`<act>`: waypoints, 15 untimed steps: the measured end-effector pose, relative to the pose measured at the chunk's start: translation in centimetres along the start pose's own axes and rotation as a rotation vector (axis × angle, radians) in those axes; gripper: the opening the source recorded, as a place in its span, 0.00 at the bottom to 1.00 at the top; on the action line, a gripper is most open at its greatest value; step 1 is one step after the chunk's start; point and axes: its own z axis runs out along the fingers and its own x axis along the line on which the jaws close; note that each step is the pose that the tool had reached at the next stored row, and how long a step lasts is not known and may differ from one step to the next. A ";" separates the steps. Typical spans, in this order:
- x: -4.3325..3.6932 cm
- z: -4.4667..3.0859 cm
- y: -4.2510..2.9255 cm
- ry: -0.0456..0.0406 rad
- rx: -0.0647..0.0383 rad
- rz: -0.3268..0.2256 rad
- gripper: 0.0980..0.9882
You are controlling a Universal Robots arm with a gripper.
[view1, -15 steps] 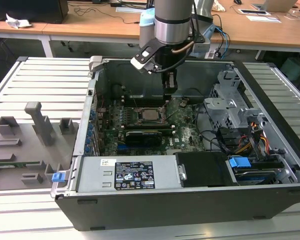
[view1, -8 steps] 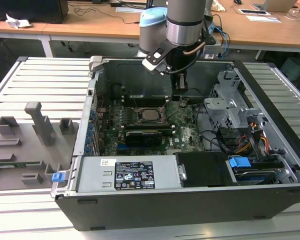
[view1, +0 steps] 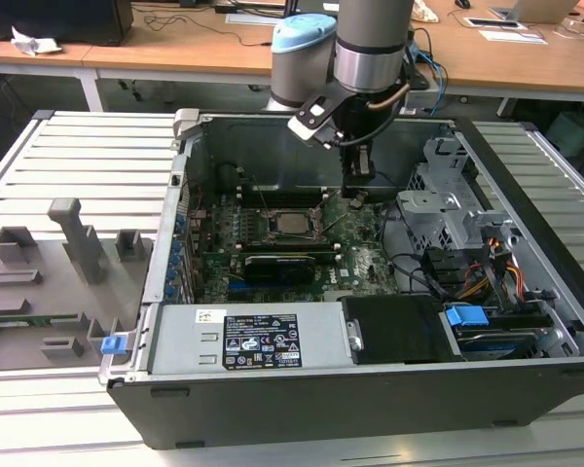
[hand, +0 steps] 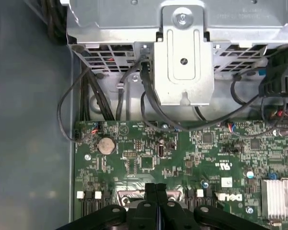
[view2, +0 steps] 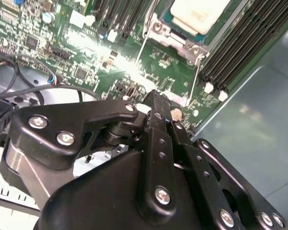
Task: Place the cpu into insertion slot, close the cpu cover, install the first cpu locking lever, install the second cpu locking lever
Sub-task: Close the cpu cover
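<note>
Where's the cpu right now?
In the exterior view, the cpu lies in the socket at the middle of the motherboard, just to the exterior view's left of the hand.

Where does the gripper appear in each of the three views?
Exterior view: gripper inside the computer case, tip by the board, to the exterior view's right of the cpu.
Second wrist view: gripper in the foreground, cpu beyond it.
First wrist view: gripper, shut, with the drive cage beyond.
Shared landmark: the green motherboard under the gripper.
</note>
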 end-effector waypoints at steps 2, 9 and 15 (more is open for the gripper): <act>0.02 0.10 0.14 0.0012 0.000 -0.016 0.01; 0.38 0.57 1.00 0.0016 0.007 -0.021 0.01; 0.50 1.41 1.56 0.0015 0.014 -0.021 0.01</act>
